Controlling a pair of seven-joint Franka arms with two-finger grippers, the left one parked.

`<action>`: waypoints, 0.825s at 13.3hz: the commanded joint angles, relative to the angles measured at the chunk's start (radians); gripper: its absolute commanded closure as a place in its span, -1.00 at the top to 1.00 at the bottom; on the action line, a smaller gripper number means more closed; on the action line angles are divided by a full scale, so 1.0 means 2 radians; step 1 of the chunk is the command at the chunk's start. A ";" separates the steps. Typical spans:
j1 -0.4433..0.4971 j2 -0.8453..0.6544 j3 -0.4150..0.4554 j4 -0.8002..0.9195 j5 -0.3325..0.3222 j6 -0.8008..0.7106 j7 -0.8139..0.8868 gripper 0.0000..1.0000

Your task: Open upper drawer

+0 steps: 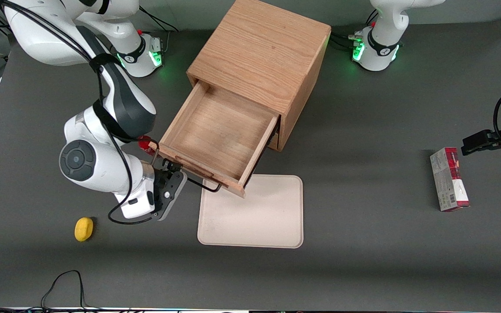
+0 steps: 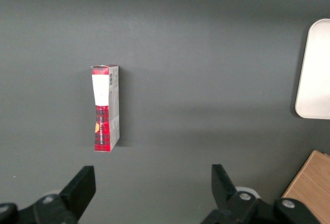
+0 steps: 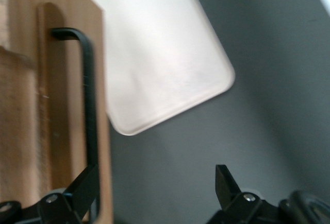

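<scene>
Our gripper hangs with fingers spread, one beside the black bar handle, gripping nothing. We see the upper drawer pulled far out of the wooden cabinet, bare oak inside, its front overhanging the cream tray. Nearer the camera lies a yellow object.

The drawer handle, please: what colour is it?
Black, a thin bar handle; clearest in the right wrist view.
</scene>
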 commanded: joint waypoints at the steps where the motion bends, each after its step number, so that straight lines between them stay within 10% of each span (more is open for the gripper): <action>1: -0.001 -0.026 -0.019 0.049 -0.011 -0.027 -0.006 1.00; 5: -0.010 -0.115 -0.111 0.011 0.077 -0.122 0.069 1.00; 11: -0.008 -0.345 -0.187 -0.247 0.074 -0.124 0.301 1.00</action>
